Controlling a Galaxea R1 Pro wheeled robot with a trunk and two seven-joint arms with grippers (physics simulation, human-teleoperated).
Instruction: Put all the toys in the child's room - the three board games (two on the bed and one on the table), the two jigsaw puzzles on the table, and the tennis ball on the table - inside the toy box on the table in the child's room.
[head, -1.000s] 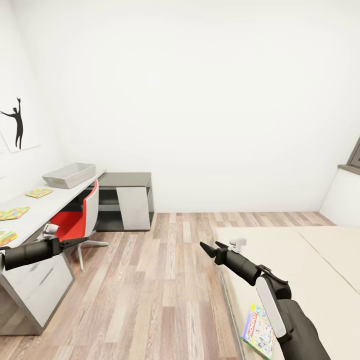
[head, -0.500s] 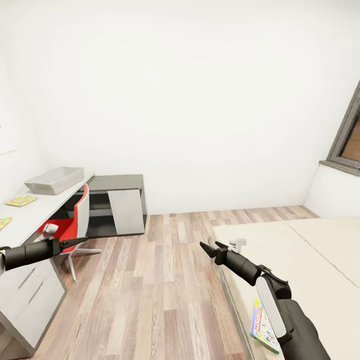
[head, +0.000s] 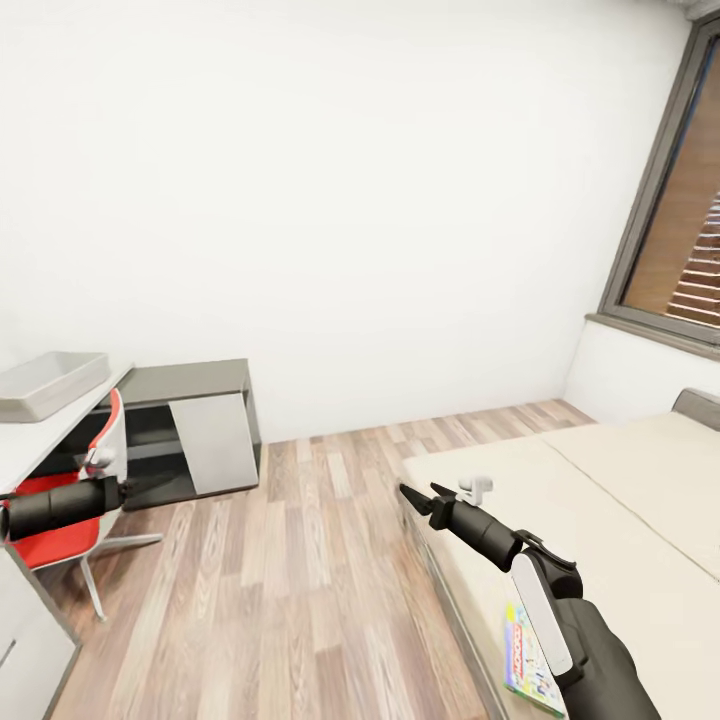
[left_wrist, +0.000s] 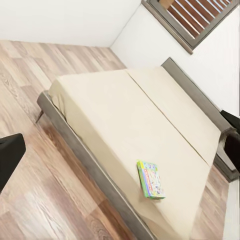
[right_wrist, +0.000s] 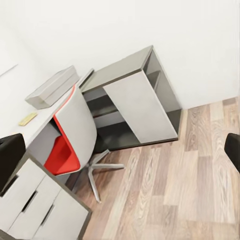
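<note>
Board game waits on the bed while the robot turns

Board game (head: 528, 660), the green-edged colourful one, lies flat on the bed (head: 640, 520) near the lower right of the head view, close to the bed's near edge and partly hidden by the right arm. The left wrist view shows it too, alone on the beige mattress near the frame. Nobody holds it; it just rests there waiting to be picked up.

The toy box (head: 45, 385) sits on the table (head: 30, 445) at the far left of the head view, well apart from the bed. A red chair (head: 75, 500) stands tucked by the table, next to the dark shelf unit (head: 190, 425).

The right gripper (head: 420, 497) is held out in front over the floor with its fingers spread and nothing in them. The left gripper (head: 130, 488) sticks out at the left edge; I cannot tell if it is spread or closed. Both arms look held out of the way for driving.

Compared with a second ago, the whole picture has slid: the camera has swung toward the bed. The table and toy box now sit further left, the puzzles have slipped out of the frame, and more of the window (head: 680, 230) shows at the upper right. I think the robot is turning to reach the game.
</note>
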